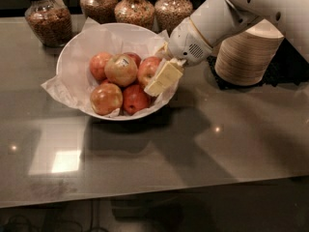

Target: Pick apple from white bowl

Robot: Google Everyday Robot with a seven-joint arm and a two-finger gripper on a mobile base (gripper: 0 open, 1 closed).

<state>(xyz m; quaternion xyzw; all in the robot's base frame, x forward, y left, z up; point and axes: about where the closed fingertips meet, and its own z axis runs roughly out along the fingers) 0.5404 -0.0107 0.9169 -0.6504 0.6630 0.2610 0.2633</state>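
Observation:
The white bowl (72, 57), lined with crinkled white paper, stands on the glossy table and holds several apples. The red-orange apple (147, 69) with a pale patch is at the bowl's right side. My gripper (155, 81) reaches in over the right rim, and its cream finger (164, 76) lies across the apple's right face. The other finger is hidden behind the apple. The gripper is shut on this apple, which sits slightly above its neighbours. A yellower apple with a dark sticker (120, 70) lies in the middle.
Several glass jars of grains (48, 21) (135, 8) stand behind the bowl. A stack of beige paper bowls (246, 52) sits on a dark mat at the right, under my arm. The table's front edge (154, 197) runs across the bottom.

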